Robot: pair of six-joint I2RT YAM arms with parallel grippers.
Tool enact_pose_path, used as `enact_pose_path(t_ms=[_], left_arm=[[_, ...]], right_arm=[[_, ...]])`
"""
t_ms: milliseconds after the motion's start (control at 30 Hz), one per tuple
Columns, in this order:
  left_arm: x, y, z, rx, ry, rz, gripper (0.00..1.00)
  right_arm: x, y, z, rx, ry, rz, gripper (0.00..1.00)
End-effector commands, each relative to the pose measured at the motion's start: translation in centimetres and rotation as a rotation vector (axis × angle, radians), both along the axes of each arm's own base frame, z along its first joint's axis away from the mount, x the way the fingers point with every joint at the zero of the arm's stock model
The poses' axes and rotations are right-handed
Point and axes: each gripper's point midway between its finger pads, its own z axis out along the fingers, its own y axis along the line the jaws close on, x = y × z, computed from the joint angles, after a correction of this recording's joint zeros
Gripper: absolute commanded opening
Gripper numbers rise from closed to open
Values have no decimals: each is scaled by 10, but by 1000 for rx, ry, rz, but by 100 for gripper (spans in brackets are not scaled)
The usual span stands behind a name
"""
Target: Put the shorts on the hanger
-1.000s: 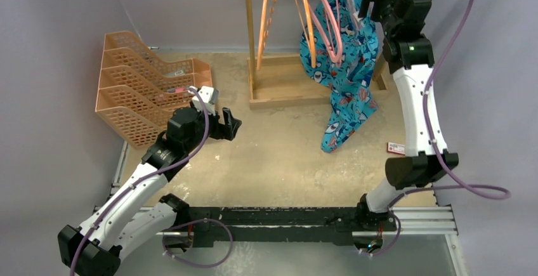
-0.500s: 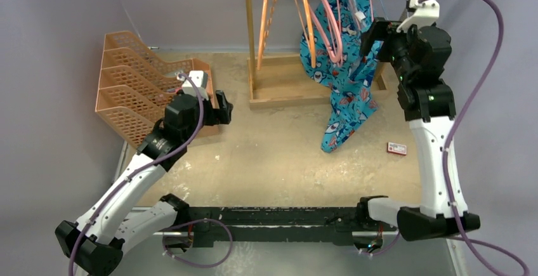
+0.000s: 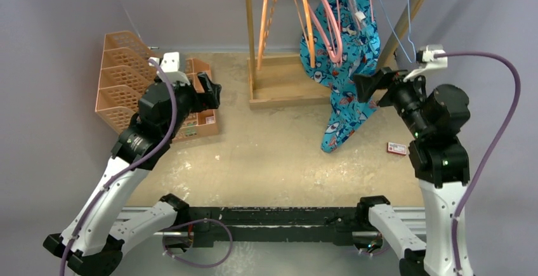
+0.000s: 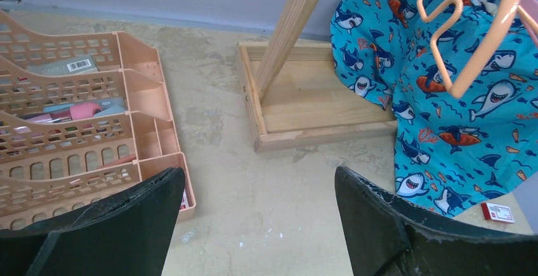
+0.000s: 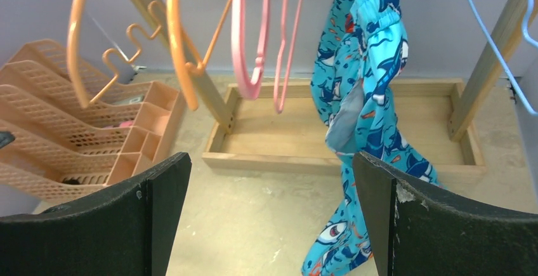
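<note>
The turquoise shark-print shorts [image 3: 347,66] hang from the top of the wooden rack, and their lower tip hangs above the table. They also show in the left wrist view [image 4: 457,98] and the right wrist view [image 5: 375,66]. The pink hanger [image 3: 328,32] hangs just left of them, partly in front; its loops show in the right wrist view [image 5: 241,41]. What holds the shorts up is out of frame. My right gripper [image 3: 364,86] [image 5: 271,158] is open and empty, just right of the shorts. My left gripper [image 3: 213,94] [image 4: 259,174] is open and empty, far left of them.
An orange mesh tray organiser [image 3: 124,66] stands at the left under my left gripper. The rack's wooden base [image 3: 285,85] sits at the back middle. Orange hangers [image 3: 306,16] and light-blue wire hangers [image 3: 392,9] hang on the rack. A small red-and-white card [image 3: 396,148] lies at the right.
My right arm has come down and back from the top of the rack, away from the shorts. My left arm has risen, over the tray organiser.
</note>
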Motion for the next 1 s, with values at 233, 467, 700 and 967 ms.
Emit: enact_pose_path(t_ms=[233, 467, 700, 967], left_arm=[[-32, 11, 20, -102, -79, -21, 87], [-37, 12, -5, -122, -71, -17, 87], [-36, 8, -39, -135, -4, -17, 87], [-34, 16, -45, -128, 0, 31, 87]], right_arm=[[-38, 16, -31, 46, 43, 102, 100], [-46, 23, -54, 89, 90, 134, 100], [-48, 25, -74, 101, 115, 144, 100], [-49, 26, -81, 111, 122, 143, 100]])
